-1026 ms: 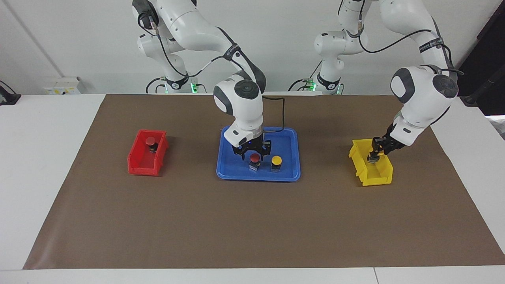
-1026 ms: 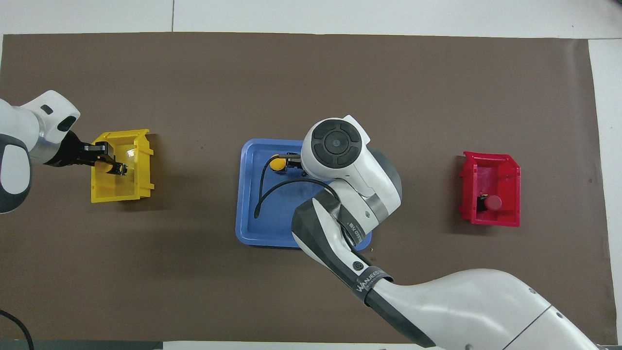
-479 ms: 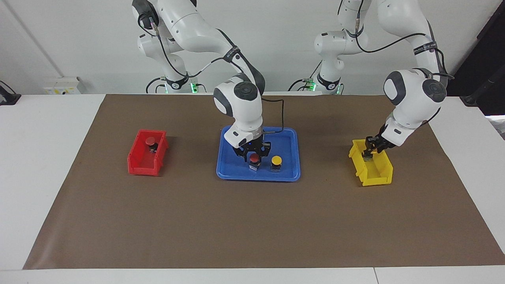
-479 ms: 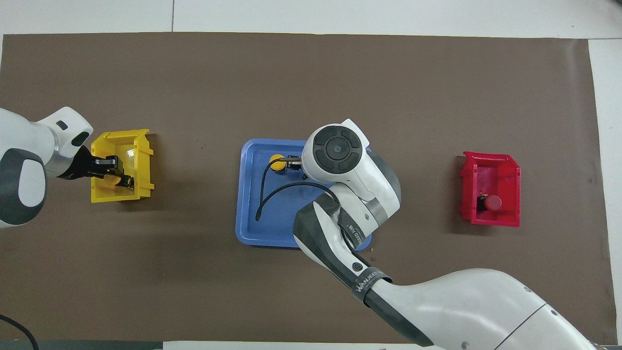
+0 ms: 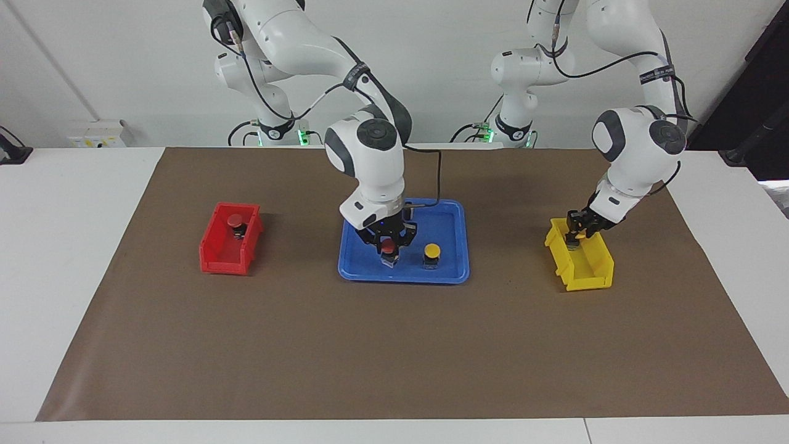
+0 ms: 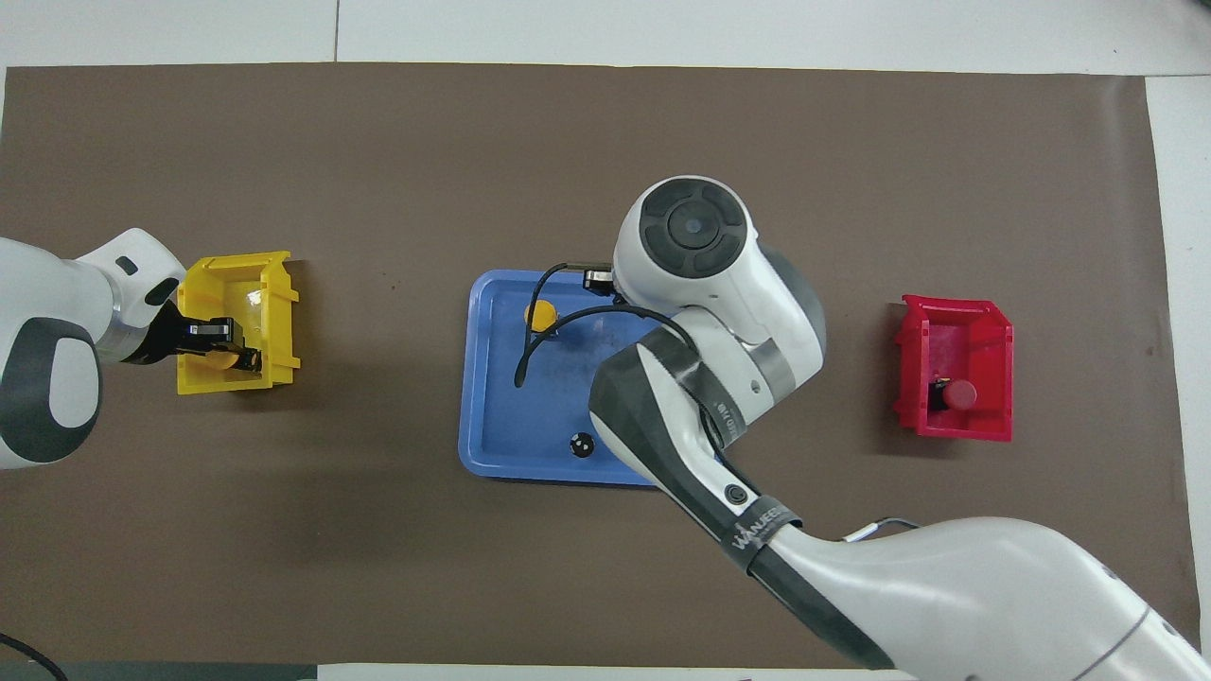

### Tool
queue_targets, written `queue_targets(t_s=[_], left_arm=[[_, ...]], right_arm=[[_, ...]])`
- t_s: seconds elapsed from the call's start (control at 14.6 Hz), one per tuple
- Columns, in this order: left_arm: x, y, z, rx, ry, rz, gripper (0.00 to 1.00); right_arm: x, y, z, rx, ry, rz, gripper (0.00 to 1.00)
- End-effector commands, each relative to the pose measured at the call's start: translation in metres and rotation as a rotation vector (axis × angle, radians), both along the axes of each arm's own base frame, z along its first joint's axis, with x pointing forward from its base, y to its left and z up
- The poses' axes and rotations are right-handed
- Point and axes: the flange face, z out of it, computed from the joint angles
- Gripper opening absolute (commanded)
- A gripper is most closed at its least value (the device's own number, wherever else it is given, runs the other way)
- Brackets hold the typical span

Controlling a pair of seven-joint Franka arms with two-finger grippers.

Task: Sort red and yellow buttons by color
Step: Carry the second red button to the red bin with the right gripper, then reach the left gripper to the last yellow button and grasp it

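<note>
Two claws clenched, right claw (image 5: 388, 245) grasping upright red button (image 5: 388, 246), left claw (image 5: 577, 237) grasping yellow button (image 5: 579, 235)

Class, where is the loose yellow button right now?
The yellow button stands on the blue tray, beside the red button in the right gripper.

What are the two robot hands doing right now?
Left gripper: shut on a yellow button, over the yellow bin.
Right gripper: shut on a red button, over the blue tray.

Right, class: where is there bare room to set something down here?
Free: brown mat between red bin and blue tray, between tray and yellow bin, and farther from the robots than all three. Crowded: tray under right hand, yellow bin under left hand.
</note>
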Motion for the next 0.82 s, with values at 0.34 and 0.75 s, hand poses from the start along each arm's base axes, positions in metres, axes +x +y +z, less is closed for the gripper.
queue_targets(t_s=[0.34,0.75], left_arm=[[0.004,0.004,0.016,0.016,-0.035,-0.012,0.54],[0.03,-0.005,0.119,0.063,-0.005,-0.058,1.0]], right_arm=[[-0.019,-0.272,0.059,-0.012,0.152,0.142,0.09],[-0.047,-0.315,0.01,-0.032,0.083,0.224,0.09]])
